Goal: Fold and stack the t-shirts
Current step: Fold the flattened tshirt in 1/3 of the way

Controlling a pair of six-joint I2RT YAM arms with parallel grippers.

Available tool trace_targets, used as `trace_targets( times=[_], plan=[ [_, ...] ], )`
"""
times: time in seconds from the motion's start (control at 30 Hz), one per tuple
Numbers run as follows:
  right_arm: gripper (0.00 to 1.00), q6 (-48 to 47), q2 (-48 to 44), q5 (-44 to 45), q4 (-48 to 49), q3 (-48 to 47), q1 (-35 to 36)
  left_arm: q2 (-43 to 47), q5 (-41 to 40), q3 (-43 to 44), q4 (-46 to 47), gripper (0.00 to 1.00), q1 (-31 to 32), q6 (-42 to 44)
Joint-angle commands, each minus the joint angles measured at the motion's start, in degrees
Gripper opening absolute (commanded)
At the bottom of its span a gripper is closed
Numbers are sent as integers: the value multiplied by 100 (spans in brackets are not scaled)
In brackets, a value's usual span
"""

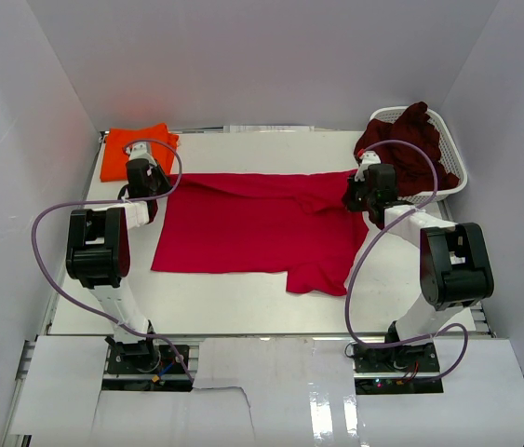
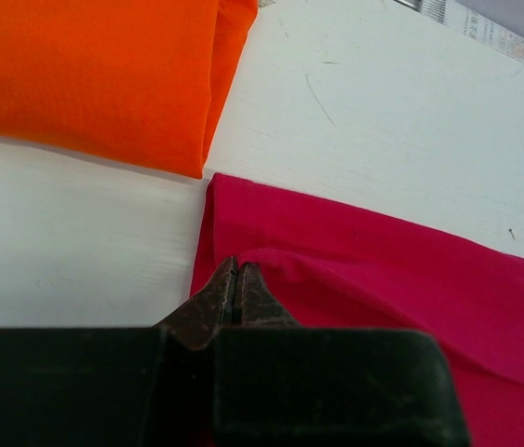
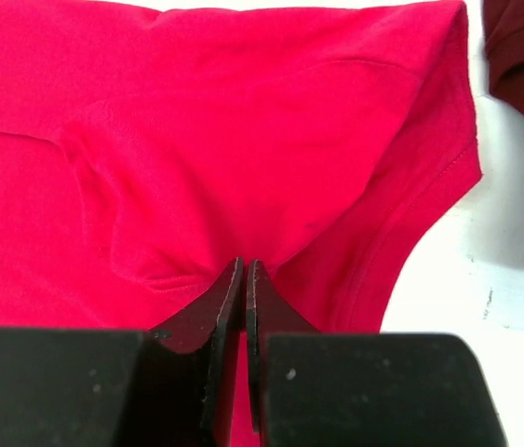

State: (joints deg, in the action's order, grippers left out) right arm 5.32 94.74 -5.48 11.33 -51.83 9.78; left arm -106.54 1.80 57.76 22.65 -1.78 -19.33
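We see a left arm (image 1: pixel 94 244) and a right arm (image 1: pixel 452 263), both white with boxy black housings and looping lilac cables (image 1: pixel 36 237). The left tool (image 2: pixel 235 264) and right tool (image 3: pixel 244 265) have dark, scuffed wedge fingers (image 3: pixel 220 307).

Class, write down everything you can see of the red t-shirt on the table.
The red t-shirt is soft, bright crimson cloth, spread mostly flat across the middle of the white table, with one part jutting out at the near right. Its far edge is wrinkled. The left gripper is shut on its far left corner, and the right gripper on cloth near its far right sleeve.
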Motion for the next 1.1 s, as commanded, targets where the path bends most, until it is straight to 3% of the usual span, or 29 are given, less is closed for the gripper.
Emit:
trace_targets(
  times=[0.0,1.07],
  plan=[
    [8,-128,-272,161,185,-99,15,81,-75,200,20,0,-6,70],
    [8,-84,-219,327,36,297,59,-262,48,236,-156,0,-24,-18]
  ],
)
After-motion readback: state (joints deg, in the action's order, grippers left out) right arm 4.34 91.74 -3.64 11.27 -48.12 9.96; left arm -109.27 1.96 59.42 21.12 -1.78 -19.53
